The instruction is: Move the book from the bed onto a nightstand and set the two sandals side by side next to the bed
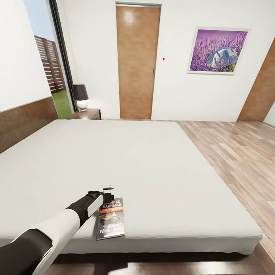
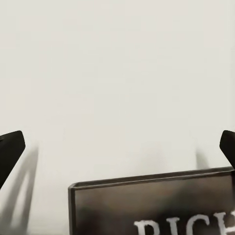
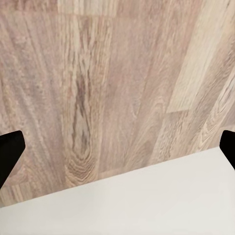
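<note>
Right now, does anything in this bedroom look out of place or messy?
Only the small dark paperback with the orange band: it lies alone, slightly crooked, near the front edge of the bare off-white mattress. The left gripper hovers at its top edge, fingers spread wide. Nothing looks spilled or damaged.

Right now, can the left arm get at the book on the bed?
Probably yes. The left gripper hangs open just above the book, which lies flat on the bed near its front edge. In the left wrist view the book's top end runs from between the fingertips past the right one, with only bare mattress around it.
</note>
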You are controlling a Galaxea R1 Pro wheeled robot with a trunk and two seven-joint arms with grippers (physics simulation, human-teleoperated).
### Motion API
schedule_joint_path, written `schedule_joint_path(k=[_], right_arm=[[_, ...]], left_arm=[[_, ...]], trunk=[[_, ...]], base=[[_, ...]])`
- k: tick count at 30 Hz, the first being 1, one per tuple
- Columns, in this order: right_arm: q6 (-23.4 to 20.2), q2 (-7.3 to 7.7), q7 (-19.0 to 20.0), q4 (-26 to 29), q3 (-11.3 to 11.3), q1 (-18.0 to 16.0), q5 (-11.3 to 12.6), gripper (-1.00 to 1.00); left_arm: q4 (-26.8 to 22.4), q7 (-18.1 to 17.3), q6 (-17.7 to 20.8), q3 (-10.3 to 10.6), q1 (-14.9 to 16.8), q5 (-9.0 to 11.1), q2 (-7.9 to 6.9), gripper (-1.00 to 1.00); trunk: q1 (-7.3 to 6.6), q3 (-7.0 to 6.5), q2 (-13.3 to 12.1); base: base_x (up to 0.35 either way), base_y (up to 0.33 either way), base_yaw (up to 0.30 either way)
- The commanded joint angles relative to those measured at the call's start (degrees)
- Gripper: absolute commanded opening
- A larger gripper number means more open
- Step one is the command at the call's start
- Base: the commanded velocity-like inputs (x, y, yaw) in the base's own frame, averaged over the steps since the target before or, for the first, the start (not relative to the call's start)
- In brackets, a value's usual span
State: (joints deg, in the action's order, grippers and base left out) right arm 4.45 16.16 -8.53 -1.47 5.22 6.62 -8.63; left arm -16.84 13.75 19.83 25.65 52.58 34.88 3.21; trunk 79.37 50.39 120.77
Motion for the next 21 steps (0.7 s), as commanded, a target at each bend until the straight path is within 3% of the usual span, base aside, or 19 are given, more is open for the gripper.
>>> schedule_joint_path(k=[1,21], right_arm=[[0.3,0.01,-0.2,-0.1,0.5,0.0,-0.6,1.0],[0.3,0.01,-0.2,-0.2,0.5,0.0,-0.6,1.0]], left_arm=[[0.2,0.5,0.2,0.7,0.0,1.0,-0.05,1.0],[0.2,0.5,0.2,0.7,0.0,0.9,-0.05,1.0]], trunk=[[0.0,0.05,0.0],[0.0,0.05,0.0]], base=[[-0.008,0.0,0.0],[-0.02,0.0,0.0]])
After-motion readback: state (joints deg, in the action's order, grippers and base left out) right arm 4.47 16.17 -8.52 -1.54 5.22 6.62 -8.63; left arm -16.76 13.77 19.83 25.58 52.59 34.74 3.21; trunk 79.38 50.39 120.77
